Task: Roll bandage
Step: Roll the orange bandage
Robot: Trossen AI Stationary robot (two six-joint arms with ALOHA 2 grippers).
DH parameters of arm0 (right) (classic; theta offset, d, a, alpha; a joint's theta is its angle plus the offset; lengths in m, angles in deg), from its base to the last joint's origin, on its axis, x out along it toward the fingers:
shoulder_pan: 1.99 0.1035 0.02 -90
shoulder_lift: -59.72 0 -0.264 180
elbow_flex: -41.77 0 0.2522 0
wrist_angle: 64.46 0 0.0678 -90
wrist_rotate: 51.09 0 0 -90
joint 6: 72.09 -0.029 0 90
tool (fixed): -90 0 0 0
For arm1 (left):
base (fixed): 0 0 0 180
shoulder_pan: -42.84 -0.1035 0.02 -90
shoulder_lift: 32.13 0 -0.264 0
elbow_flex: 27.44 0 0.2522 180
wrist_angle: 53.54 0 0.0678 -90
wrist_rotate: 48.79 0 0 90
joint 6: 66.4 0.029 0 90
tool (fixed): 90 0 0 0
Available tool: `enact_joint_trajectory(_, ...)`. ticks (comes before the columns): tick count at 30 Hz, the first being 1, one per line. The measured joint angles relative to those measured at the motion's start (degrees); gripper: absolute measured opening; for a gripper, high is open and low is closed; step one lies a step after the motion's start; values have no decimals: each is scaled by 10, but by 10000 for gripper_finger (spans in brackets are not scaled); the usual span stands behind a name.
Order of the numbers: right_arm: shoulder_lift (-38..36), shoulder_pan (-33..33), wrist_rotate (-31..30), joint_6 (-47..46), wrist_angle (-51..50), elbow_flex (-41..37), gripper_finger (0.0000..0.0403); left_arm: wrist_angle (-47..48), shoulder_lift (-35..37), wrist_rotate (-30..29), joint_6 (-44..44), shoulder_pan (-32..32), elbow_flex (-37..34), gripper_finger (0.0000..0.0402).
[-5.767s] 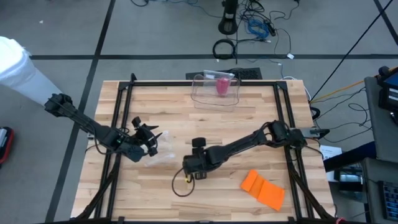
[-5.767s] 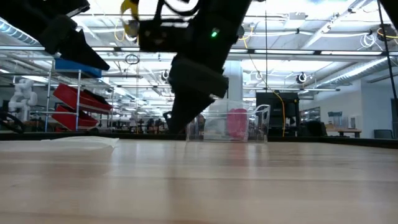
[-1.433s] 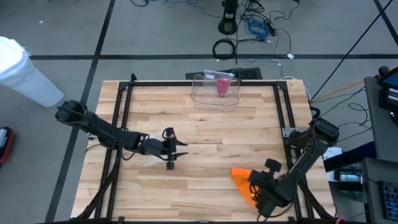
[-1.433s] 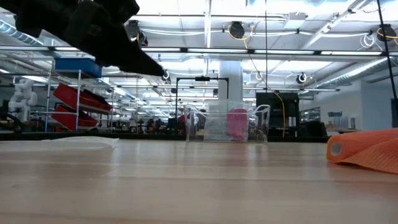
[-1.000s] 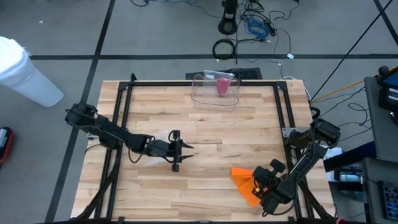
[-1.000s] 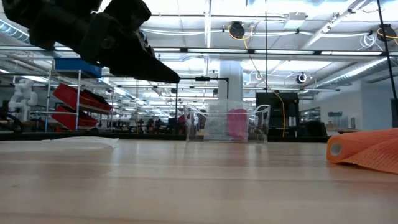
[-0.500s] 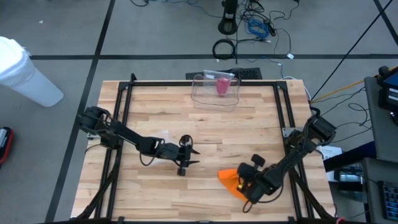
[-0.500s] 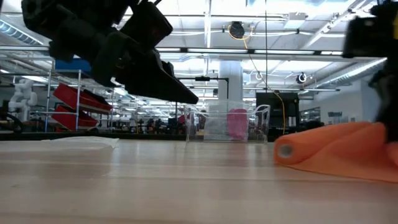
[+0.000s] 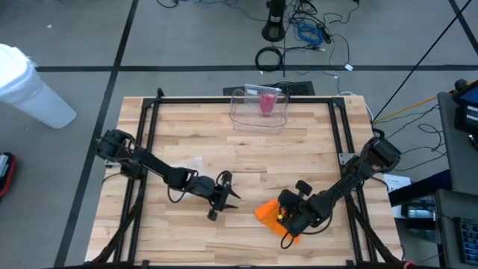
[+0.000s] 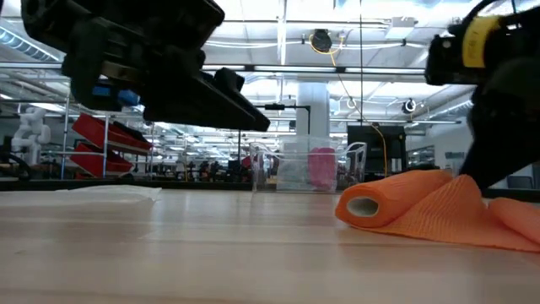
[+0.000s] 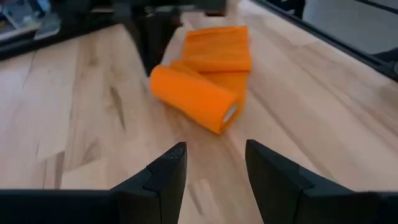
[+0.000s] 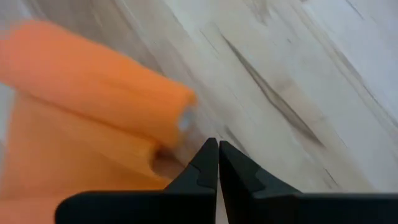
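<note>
The orange bandage (image 9: 267, 212) lies on the wooden table near its front edge, right of the middle. One end is wound into a short roll (image 11: 194, 93); the loose strip (image 11: 217, 48) lies rumpled to the right of the roll. My right gripper (image 12: 217, 147) is shut, and its tips are down beside the roll, on the side toward the table's right. My left gripper (image 11: 214, 152) hovers open just left of the roll, pointing at it, with nothing between its fingers. My right gripper stands with its shut fingertips (image 12: 210, 155) at one end of the roll (image 12: 177, 115), where the loose strip leaves it. The fingers slant down from the table's right side. The bandage lies on the table. I cannot tell whether the tips touch the cloth.
A clear plastic box (image 9: 260, 106) with a pink thing inside stands at the table's far edge. A scrap of clear wrap (image 9: 194, 162) lies at the left, beside the left arm. Black frame rails (image 9: 142, 149) run along the table's sides.
My right gripper has swept toward the table's left, staying shut. The bandage has slid with it along the table toward the middle. My left gripper has moved toward the table's right and near edge, dipping toward the roll, still open.
</note>
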Motion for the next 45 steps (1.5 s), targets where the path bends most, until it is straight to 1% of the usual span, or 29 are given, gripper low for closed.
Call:
enact_joint_trajectory(4, 0, 11, 9, -31, -58, 0, 0, -20, 0, 0, 22, 13, 0, 170)
enact_joint_trajectory(7, 0, 15, 10, -39, -56, 0, 0, -36, -3, -8, 35, 16, 0, 170)
enact_joint_trajectory(10, 0, 15, 11, -17, -10, 0, 0, -62, -19, -18, 34, 16, 0, 170)
enact_joint_trajectory(16, 0, 11, 10, 36, 93, 0, 0, -131, -69, -19, 32, 16, 0, 170)
enact_joint_trajectory(20, 0, 0, 7, 34, 131, 0, 0, -125, -77, -19, 31, 16, 6, 170)
enact_joint_trajectory(23, 0, -14, 12, 5, 149, 0, 0, -121, -76, -19, 31, 16, 7, 170)
enact_joint_trajectory(25, 5, -25, 35, -13, 166, 1, 0, -119, -76, -19, 31, 16, 7, 170)
enact_joint_trajectory(29, 25, -36, 122, -41, 184, 1, 0, -110, -76, -19, 30, 16, 7, 170)
enact_joint_trajectory(32, 29, -30, 128, -47, 176, 2, 0, -112, -76, -19, 18, 16, 7, 170)
enact_joint_trajectory(37, 2, -9, 64, -71, 95, 8, 0, -114, -76, -13, 15, 21, 17, 170)
enact_joint_trajectory(39, -12, -2, 52, -90, 51, 20, 0, -116, -76, 2, 14, 27, 28, 170)
enact_joint_trajectory(41, -24, 4, 51, -108, 8, 30, 0, -117, -76, 19, 14, 32, 39, 170)
enact_joint_trajectory(43, -31, 14, 59, -120, -10, 39, 0, -116, -76, 33, 12, 36, 51, 170)
enact_joint_trajectory(45, -37, 20, 94, -128, -10, 42, 0, -117, -79, 35, 2, 38, 62, 170)
